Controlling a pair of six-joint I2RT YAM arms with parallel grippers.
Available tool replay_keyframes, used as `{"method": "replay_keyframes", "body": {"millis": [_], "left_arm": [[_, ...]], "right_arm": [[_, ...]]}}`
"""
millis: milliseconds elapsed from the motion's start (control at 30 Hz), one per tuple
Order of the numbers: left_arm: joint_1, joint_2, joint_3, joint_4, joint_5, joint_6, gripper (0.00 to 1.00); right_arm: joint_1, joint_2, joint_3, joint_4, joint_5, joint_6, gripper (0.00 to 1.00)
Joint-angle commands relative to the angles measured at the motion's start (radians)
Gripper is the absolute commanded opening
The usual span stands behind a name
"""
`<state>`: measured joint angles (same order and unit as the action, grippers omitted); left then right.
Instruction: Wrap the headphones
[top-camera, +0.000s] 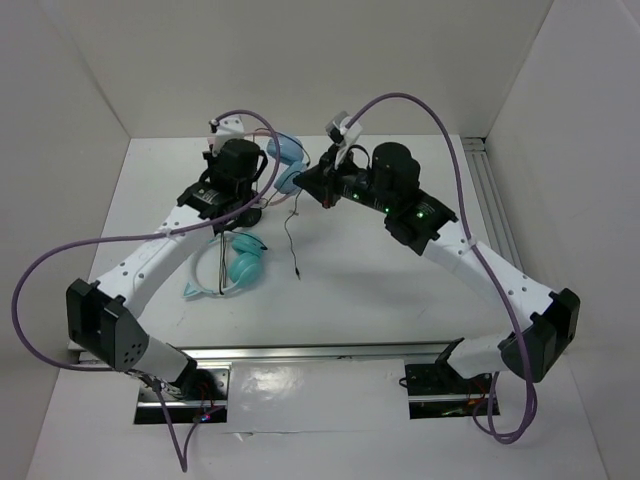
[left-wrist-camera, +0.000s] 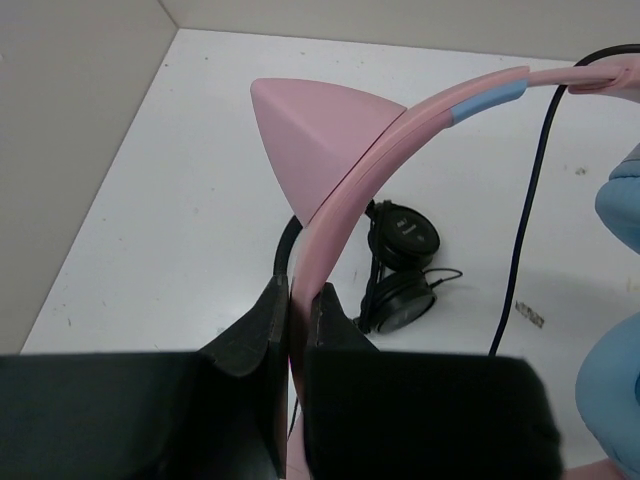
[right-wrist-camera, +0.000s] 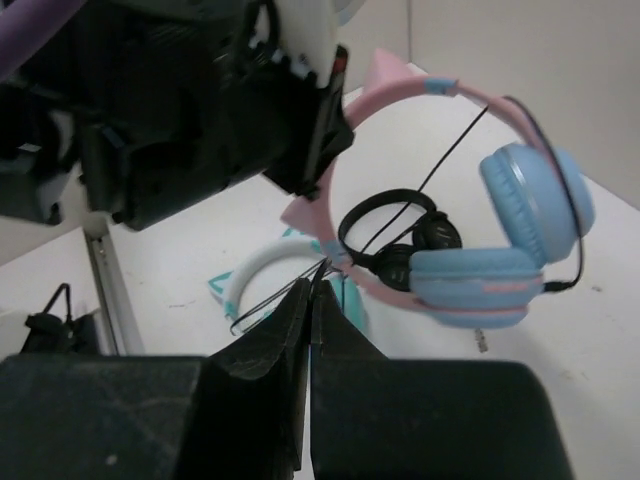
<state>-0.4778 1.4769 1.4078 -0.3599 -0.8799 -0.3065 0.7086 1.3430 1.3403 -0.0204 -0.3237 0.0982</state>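
The headphones (top-camera: 289, 152) have a pink headband with cat ears (left-wrist-camera: 312, 130) and light blue ear cups (right-wrist-camera: 533, 190), and hang above the table at the back. My left gripper (left-wrist-camera: 297, 292) is shut on the pink headband (left-wrist-camera: 345, 195) and holds it up; it also shows in the top view (top-camera: 262, 168). My right gripper (right-wrist-camera: 313, 277) is shut on the thin black cable (right-wrist-camera: 452, 150) just right of the ear cups; it also shows in the top view (top-camera: 322, 186). The loose cable end (top-camera: 292, 235) dangles to the table.
Teal cat-ear headphones (top-camera: 241, 266) lie on the table in front of the left arm, also in the right wrist view (right-wrist-camera: 258, 283). Small black headphones (left-wrist-camera: 402, 268) lie beneath the held pair. White walls enclose the left, back and right.
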Motion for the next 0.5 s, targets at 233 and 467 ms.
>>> {"method": "replay_keyframes", "body": {"millis": [233, 467], "left_arm": [[-0.142, -0.205, -0.147, 0.224, 0.006, 0.276, 0.00], [-0.237, -0.242, -0.190, 0.170, 0.025, 0.356, 0.00]], "right_arm": [[-0.041, 0.056, 0.230, -0.157, 0.155, -0.175, 0.00], [-0.089, 0.065, 0.264, -0.193, 0.267, -0.235, 0.00]]}}
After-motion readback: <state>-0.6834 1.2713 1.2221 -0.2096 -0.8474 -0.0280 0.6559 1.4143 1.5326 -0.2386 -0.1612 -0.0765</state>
